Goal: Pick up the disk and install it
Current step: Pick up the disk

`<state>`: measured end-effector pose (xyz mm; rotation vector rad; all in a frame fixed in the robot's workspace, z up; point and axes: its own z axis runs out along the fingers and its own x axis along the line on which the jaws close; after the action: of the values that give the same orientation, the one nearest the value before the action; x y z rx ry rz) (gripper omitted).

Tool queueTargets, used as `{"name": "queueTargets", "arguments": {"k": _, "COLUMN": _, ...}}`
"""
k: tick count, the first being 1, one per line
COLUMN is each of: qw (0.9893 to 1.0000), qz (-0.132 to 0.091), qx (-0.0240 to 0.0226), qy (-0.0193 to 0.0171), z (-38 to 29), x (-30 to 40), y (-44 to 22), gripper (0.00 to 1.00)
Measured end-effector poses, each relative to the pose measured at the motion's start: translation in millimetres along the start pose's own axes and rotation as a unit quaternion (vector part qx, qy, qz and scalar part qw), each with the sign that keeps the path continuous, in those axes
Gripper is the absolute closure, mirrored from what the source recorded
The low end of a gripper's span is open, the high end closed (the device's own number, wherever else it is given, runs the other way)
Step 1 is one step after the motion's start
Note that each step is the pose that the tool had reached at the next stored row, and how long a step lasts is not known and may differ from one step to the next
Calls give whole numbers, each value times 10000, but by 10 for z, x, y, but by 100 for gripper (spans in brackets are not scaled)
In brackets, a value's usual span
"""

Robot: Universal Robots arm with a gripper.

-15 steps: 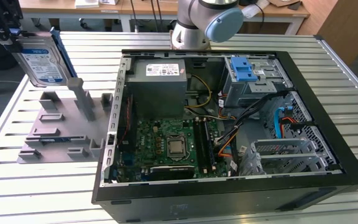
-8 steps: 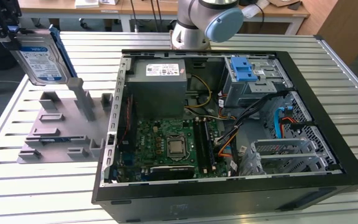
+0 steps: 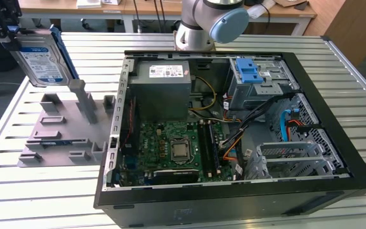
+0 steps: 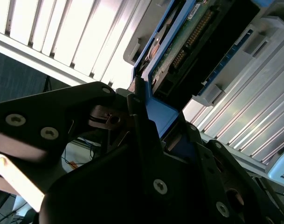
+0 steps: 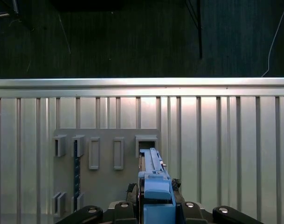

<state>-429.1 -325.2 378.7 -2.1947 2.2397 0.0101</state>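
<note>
The disk point(image 3: 41, 61), a silver drive with a blue-and-white label and a blue frame, hangs upright in the air at the exterior view's far left. It is above the grey holder fixture point(image 3: 62, 129), clear of its slots. My gripper point(image 3: 10, 34) is shut on the disk's upper end. In the first wrist view the disk's blue edge point(image 5: 153, 179) sits between the black fingers point(image 5: 124, 208), over the fixture plate point(image 5: 104, 172). The second wrist view shows the disk's green circuit-board underside point(image 4: 188, 39) and the gripper point(image 4: 148, 116) clamped on its blue frame.
An open computer case point(image 3: 335, 143) lies on the slatted metal table point(image 3: 43, 200), to the exterior view's right of the fixture. Inside are a grey power supply point(image 3: 164, 78), a motherboard point(image 3: 177, 148) and a drive bay with a blue latch point(image 3: 249, 71). The arm's base point(image 3: 202, 24) stands behind the case.
</note>
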Motion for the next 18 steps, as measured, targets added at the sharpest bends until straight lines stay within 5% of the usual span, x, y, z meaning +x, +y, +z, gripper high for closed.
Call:
{"name": "queueTargets", "arguments": {"k": 8, "qw": 10000, "qz": 0, "qx": 0, "qy": 0, "z": -23, "x": 0, "y": 0, "gripper": 64}}
{"name": "queueTargets", "arguments": {"k": 18, "qw": 10000, "qz": 0, "qx": 0, "qy": -1, "z": -137, "x": -1, "y": 0, "gripper": 64}}
